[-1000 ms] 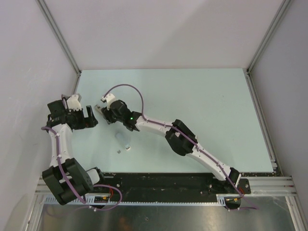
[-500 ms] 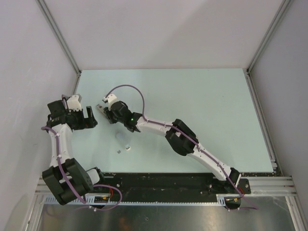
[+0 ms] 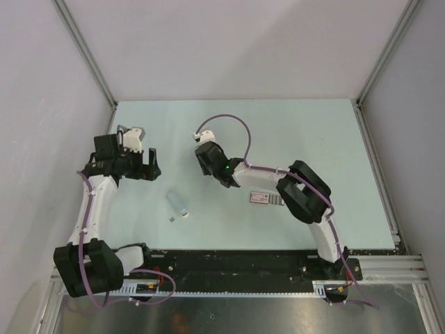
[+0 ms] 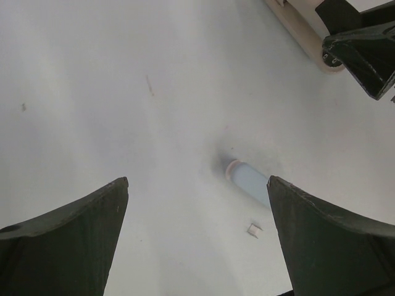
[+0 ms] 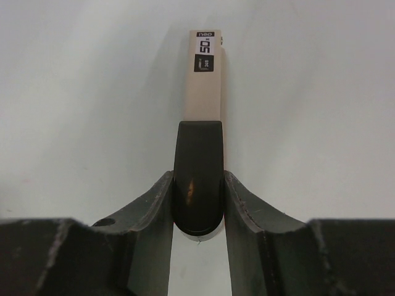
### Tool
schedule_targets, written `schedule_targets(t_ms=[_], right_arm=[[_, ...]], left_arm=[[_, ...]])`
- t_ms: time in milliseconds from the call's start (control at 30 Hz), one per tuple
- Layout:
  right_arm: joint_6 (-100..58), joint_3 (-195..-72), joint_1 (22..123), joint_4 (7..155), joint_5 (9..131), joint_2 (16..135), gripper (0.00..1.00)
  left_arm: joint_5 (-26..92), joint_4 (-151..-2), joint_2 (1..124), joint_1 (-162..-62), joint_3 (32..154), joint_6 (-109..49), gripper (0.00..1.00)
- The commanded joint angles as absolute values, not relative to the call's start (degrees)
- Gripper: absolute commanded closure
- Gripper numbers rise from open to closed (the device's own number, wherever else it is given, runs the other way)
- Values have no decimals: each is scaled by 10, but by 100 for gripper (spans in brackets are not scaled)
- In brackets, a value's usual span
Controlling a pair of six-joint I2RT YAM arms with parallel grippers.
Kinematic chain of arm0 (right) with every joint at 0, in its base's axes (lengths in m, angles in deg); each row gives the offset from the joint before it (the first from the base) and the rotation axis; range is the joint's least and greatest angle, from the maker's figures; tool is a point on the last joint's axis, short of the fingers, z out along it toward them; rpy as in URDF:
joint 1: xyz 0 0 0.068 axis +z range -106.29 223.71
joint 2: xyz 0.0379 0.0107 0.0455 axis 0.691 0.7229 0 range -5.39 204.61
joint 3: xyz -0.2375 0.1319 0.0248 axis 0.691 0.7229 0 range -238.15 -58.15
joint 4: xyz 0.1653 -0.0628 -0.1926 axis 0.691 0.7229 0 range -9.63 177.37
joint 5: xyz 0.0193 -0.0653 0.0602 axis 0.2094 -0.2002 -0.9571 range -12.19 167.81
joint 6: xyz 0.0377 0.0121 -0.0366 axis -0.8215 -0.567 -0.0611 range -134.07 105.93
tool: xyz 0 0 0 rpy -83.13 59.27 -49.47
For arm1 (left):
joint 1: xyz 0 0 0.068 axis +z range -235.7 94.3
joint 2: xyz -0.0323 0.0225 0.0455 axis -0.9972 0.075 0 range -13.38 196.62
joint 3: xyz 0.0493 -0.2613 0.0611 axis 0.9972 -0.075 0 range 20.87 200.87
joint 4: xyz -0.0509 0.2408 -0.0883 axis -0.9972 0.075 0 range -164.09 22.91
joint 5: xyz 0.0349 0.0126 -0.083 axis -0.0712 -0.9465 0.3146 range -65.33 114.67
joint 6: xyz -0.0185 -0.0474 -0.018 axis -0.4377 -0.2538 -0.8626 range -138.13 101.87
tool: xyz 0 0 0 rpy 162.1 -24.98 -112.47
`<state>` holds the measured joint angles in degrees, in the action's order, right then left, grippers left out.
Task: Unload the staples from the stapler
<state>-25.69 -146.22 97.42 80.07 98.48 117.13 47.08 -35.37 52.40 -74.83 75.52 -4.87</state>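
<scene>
In the right wrist view my right gripper [image 5: 197, 179] is shut on the dark rounded end of the stapler [image 5: 203, 86]. Its pale body, with a small printed label, points away over the table. From above, the right gripper [image 3: 203, 152] sits left of mid-table and hides the stapler. My left gripper [image 3: 142, 167] hangs open to its left, nothing between its fingers [image 4: 68, 234]. A tiny silver-grey strip of staples [image 4: 253, 230] lies loose on the table [image 3: 171, 220], below the open left gripper [image 4: 197, 180]. The stapler's pale body [image 4: 302, 31] shows at that view's top right.
A pale blue translucent piece [image 3: 176, 202] lies beside the staples, also in the left wrist view [image 4: 247, 179]. A flat pink-and-white box [image 3: 259, 197] rests by the right forearm. Grey walls enclose the table [image 3: 313, 139] on three sides.
My right gripper has swung right and away from the left gripper. The left gripper has shifted slightly right and toward the back. The pink-and-white box has come into view.
</scene>
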Motion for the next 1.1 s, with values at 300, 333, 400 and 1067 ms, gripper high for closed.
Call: schedule_targets(t_ms=[300, 333, 400, 1067], right_arm=[[-339, -1405, 991, 912, 1061, 1088, 100], [-345, -1405, 989, 917, 1058, 1086, 98], [-353, -1407, 985, 925, 1046, 1084, 85], [-339, -1560, 948, 1052, 975, 1146, 41]], left_arm=[[454, -337, 490, -788, 769, -63, 1], [454, -335, 487, -789, 769, -62, 0], [455, -333, 483, -789, 769, -58, 1], [472, -322, 476, -791, 766, -47, 1]])
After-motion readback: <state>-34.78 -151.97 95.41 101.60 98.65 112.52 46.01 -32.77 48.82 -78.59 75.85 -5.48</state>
